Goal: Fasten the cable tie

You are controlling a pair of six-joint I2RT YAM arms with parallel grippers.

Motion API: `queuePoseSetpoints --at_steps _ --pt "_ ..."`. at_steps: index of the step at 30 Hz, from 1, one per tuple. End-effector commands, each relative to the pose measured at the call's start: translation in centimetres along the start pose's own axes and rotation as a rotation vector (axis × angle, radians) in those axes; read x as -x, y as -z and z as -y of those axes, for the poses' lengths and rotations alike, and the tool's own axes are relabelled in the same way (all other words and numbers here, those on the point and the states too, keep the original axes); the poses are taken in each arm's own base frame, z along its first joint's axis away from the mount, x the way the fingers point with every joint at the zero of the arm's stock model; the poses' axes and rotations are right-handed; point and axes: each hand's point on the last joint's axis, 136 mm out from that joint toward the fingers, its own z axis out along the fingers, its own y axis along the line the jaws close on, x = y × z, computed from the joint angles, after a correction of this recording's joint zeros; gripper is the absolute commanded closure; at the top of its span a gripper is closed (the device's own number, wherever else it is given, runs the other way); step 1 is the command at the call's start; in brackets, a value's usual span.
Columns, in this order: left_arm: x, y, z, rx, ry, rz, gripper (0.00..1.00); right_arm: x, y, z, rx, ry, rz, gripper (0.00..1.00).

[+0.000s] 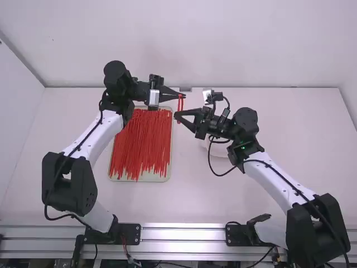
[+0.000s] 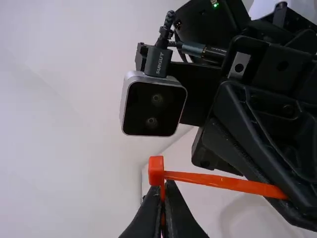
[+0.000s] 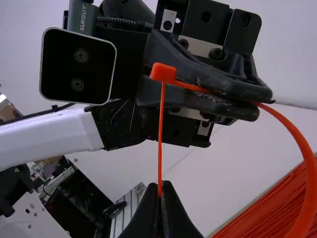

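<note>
Jaws: found both sets pressed together on the one cable tie (image 1: pixel 181 104), held in the air over the far middle of the desk (image 1: pixel 290 111), just past the far end of the tray (image 1: pixel 159 177) of spare red ties (image 1: pixel 142 142). Noted the left jaws nipping the strap directly under the square head (image 2: pixel 155 168). Noted the right jaws nipping the tail (image 3: pixel 160 139) a little way off from it. Traced the tail's long axis straight from the right jaws to the head, with the rest of the strap bowing round as a loop (image 3: pixel 297 134) back to the left jaws. Could not confirm whether the tail passes through the head slot or merely lies against it. Judged the next move to turn on that line: push with the right jaws along the tail's axis, directly toward the head, left jaws as anchor. Judged a sideways push likely to kink the strap.
</note>
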Motion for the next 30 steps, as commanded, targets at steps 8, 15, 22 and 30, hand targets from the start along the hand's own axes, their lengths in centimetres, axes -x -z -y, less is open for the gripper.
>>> queuePoseSetpoints --at_steps 8,15,22,30 --pt "0.9 -0.2 -0.1 -0.020 -0.028 0.016 0.98 0.5 -0.1 -0.6 0.023 0.034 0.022 1.00" --pt "1.4 -0.3 0.8 -0.071 -0.030 0.049 0.98 1.5 1.0 0.4 -0.008 -0.003 0.050 1.00" --pt "1.2 -0.3 0.9 -0.070 0.007 0.046 0.98 2.4 1.2 -0.1 0.003 0.040 0.082 1.00" --pt "1.6 -1.3 1.3 -0.091 -0.003 0.066 0.98 3.8 1.9 0.8 -0.036 0.051 0.121 1.00"
